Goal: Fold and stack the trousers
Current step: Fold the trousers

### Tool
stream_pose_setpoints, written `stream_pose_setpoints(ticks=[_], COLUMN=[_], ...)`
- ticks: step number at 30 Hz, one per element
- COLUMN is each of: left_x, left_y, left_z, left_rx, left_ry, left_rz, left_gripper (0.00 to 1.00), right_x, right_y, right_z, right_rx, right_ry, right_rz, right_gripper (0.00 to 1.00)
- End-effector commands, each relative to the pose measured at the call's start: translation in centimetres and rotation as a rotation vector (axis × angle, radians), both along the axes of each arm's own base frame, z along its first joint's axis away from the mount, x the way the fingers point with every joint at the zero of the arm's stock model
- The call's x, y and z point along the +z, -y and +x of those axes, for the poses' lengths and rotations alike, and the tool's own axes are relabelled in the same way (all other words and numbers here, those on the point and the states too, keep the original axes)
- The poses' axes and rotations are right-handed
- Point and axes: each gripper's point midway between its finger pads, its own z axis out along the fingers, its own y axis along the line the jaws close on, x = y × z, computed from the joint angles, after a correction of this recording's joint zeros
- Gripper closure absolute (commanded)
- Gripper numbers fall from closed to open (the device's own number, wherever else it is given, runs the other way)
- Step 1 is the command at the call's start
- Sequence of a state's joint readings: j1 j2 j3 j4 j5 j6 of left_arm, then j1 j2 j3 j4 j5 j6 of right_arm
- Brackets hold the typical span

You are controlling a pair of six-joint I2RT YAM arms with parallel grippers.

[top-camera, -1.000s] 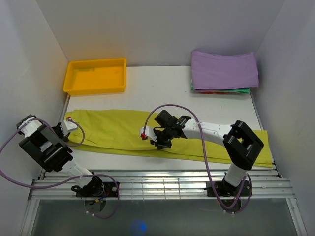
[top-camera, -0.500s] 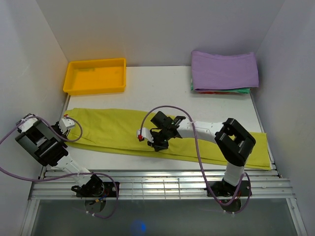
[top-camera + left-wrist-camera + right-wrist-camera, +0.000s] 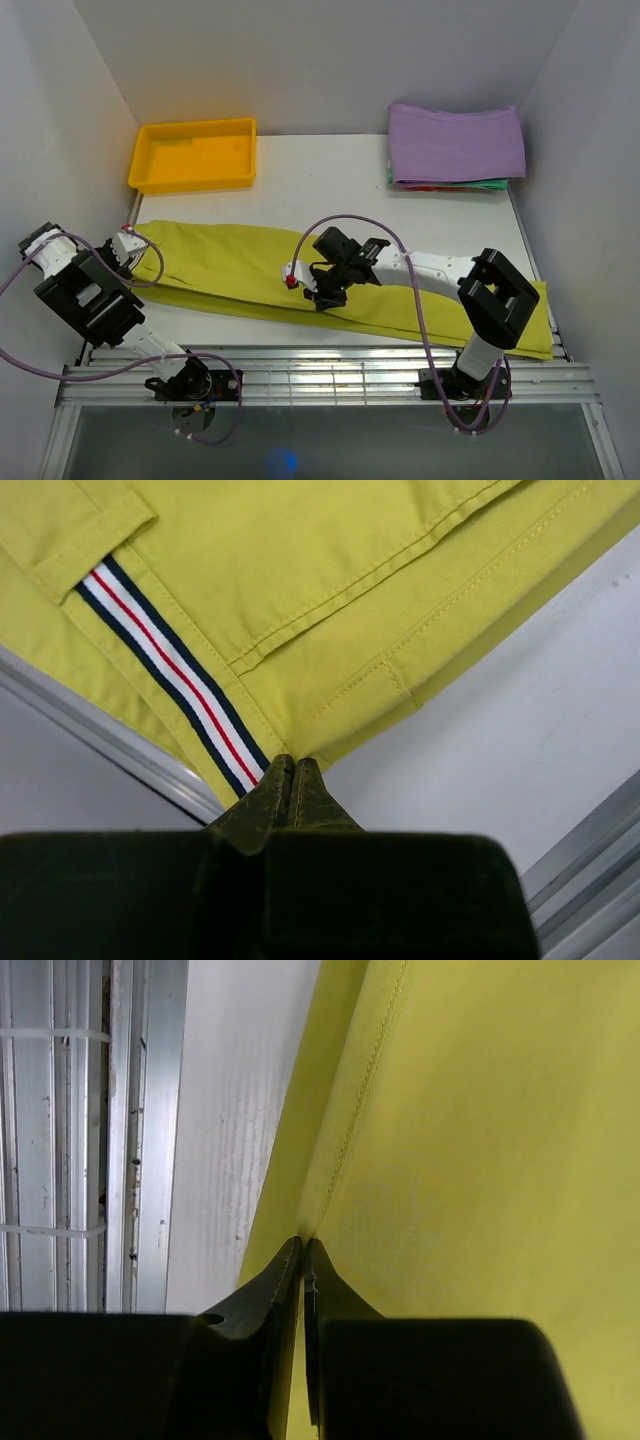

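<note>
left gripper [image 3: 292, 768] pinched tight on trousers [image 3: 225, 262] waistband corner, frame left | right gripper [image 3: 302, 1250] pinched tight on trousers' near edge, centre

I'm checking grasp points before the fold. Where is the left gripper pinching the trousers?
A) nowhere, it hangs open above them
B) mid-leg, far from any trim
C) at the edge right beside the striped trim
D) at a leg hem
C: the left wrist view shows the left gripper shut on the trousers right where the striped trim ends.
</note>
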State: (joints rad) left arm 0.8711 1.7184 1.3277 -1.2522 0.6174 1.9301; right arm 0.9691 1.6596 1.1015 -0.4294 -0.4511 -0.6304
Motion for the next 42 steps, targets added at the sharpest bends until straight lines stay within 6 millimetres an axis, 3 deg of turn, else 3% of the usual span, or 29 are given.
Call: stream_pose_setpoints(ticks=[1,6,9,12,17,18,20,21,23,24,25,26,27,28,29,31,32,33,35,36,37,38,39,40,42], left_x=[-2.9,-9.2,-11.2,-11.8,-10.3,-9.9,-7.7,-6.8,-3.4,-1.9,-0.4,2.2,4.0,5.1,7.1,7.6,7.9,8.2,7.9,8.1,6.6,5.7,5.3,3.8,2.1], left_y=[-0.8,-2.0,-3.2,-3.9,-4.4,-4.3,-4.0,-3.0,-2.8,-1.1,-0.5,-0.3,1.5,2.2,3.2,6.2,7.5,10.1,12.9,15.8,17.3,18.5,20.9,22.0,24.5], left_z=[-1.5,-2.6,-3.0,-2.8,-0.7,-0.8,0.2,-0.4,0.7,0.9,1.1,1.7,1.9,2.3,2.5,3.5,3.8,4.6,4.9,5.9,5.5,5.2,5.7,5.2,5.0], left_rx=[-0.008,0.065,0.09,0.118,0.193,0.196,0.203,0.198,0.189,0.181,0.173,0.157,0.125,0.111,0.093,0.067,0.05,-0.014,0.024,-0.035,-0.023,0.046,0.006,0.023,0.055], left_ry=[-0.057,-0.194,-0.247,-0.242,-0.165,-0.163,-0.1,-0.101,-0.025,-0.003,0.025,0.084,0.125,0.152,0.193,0.181,0.188,0.226,0.2,0.222,0.175,0.11,0.107,0.053,-0.025], left_rz=[0.049,0.033,0.064,0.093,0.077,0.068,0.046,-0.005,-0.018,-0.094,-0.118,-0.108,-0.159,-0.157,-0.124,-0.106,-0.094,-0.069,-0.114,-0.112,-0.133,-0.167,-0.178,-0.2,-0.208], left_gripper=[1.0,1.0,1.0,1.0,1.0,0.94,0.71,0.67,0.56,0.51,0.39,0.1,0.02,0.02,0.02,0.02,0.02,0.02,0.02,0.02,0.02,0.02,0.02,0.02,0.02], right_x=[-3.0,-6.7,-7.8,-8.5,-9.2,-8.8,-7.4,-6.8,-4.6,-3.8,-1.6,-0.6,0.3,2.7,3.3,5.4,5.0,5.0,4.6,3.8,3.6,3.0,1.9,1.2,-0.5], right_y=[1.3,1.5,1.5,1.2,0.6,0.4,0.1,0.0,0.0,0.2,0.3,1.2,1.8,2.4,3.5,7.2,9.0,11.7,16.9,18.7,20.5,22.0,23.9,25.3,27.2], right_z=[-2.6,-2.8,-2.4,-1.5,0.0,0.3,0.6,1.0,1.4,1.7,1.9,2.5,2.7,2.9,3.1,5.0,5.2,6.9,7.7,7.4,6.7,6.6,6.2,6.1,5.6], right_rx=[0.021,0.044,0.041,0.032,0.031,0.027,0.021,0.01,-0.012,-0.032,-0.048,-0.08,-0.099,-0.118,-0.147,-0.258,-0.298,-0.383,-0.522,-0.539,-0.573,-0.604,-0.652,-0.664,-0.688], right_ry=[-0.117,-0.149,-0.141,-0.11,-0.067,-0.06,-0.038,-0.028,-0.008,-0.006,-0.002,-0.011,-0.012,-0.004,-0.015,-0.013,-0.02,-0.015,-0.024,-0.036,-0.056,-0.058,-0.083,-0.073,-0.085], right_rz=[-0.083,-0.155,-0.179,-0.196,-0.222,-0.212,-0.19,-0.178,-0.142,-0.131,-0.087,-0.081,-0.067,-0.012,-0.002,0.03,0.014,0.005,-0.066,-0.103,-0.136,-0.163,-0.201,-0.243,-0.3], right_gripper=[0.92,0.92,0.92,0.92,0.92,0.91,0.81,0.75,0.6,0.45,0.38,0.29,0.14,0.12,0.12,0.11,0.12,0.13,0.17,0.2,0.21,0.23,0.25,0.27,0.28])
